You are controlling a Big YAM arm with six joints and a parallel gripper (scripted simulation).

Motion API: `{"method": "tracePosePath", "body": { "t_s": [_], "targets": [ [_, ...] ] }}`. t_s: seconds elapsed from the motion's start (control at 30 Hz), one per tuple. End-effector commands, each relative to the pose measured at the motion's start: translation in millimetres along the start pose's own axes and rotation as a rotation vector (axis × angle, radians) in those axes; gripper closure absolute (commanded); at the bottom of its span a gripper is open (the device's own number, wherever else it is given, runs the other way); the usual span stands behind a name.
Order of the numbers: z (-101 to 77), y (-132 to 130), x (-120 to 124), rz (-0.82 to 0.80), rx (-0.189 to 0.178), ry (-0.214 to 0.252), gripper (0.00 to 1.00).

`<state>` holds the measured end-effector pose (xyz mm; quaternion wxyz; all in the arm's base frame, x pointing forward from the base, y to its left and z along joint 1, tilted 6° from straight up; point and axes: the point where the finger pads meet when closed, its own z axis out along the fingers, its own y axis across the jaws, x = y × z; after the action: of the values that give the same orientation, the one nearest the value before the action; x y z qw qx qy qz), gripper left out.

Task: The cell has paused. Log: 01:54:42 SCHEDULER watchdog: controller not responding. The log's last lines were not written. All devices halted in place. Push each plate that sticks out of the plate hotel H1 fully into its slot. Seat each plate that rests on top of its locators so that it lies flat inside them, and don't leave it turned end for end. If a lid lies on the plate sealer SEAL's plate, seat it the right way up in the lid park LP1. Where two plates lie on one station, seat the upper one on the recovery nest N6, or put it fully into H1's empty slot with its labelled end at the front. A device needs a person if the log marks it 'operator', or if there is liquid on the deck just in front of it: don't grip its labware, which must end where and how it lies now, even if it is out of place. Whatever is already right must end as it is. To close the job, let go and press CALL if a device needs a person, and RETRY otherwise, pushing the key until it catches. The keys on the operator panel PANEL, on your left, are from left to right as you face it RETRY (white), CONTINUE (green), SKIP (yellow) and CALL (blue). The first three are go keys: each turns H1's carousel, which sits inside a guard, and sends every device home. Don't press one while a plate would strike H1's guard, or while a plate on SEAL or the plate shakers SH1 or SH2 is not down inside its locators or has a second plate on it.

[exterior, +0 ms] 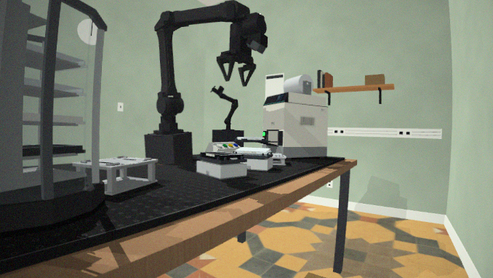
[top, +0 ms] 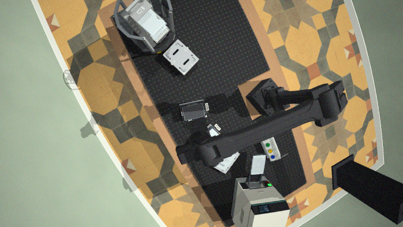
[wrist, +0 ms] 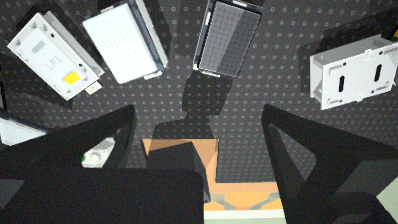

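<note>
My gripper [exterior: 236, 74] is open and empty, high above the deck near the middle stations; its fingers frame the wrist view [wrist: 200, 125]. Below it in the wrist view are a dark plate [wrist: 227, 37] on one station, a white plate [wrist: 125, 40] on the station beside it, and the lid park LP1 [wrist: 52, 55] with a yellow mark. The dark plate also shows from above [top: 193, 110]. The white recovery nest N6 [top: 180, 57] stands bare next to the plate hotel H1 [top: 142, 24], where a white plate [top: 153, 25] shows. The sealer SEAL [top: 258, 202] has a white plate [top: 258, 164] on its tray.
The operator panel PANEL [top: 270, 148] with coloured keys lies beside the sealer. My arm hides most of the white plate's station and part of LP1 from above. H1's guard posts [exterior: 47, 109] stand at the near left. A second small arm [exterior: 227, 109] stands behind the stations.
</note>
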<state>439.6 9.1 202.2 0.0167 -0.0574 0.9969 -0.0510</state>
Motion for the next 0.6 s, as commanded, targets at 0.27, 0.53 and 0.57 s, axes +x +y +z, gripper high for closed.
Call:
{"method": "tracePosePath", "body": {
  "t_s": [0.27, 0.53, 0.57],
  "targets": [
    [-15.7, 0.1, -4.0, -0.269, 0.008, -0.049, 0.00],
    [-15.7, 0.1, -4.0, -0.409, 0.012, -0.049, 0.00],
    [-15.7, 0.1, -4.0, -0.432, 0.012, -0.049, 0.00]
  ]
}}
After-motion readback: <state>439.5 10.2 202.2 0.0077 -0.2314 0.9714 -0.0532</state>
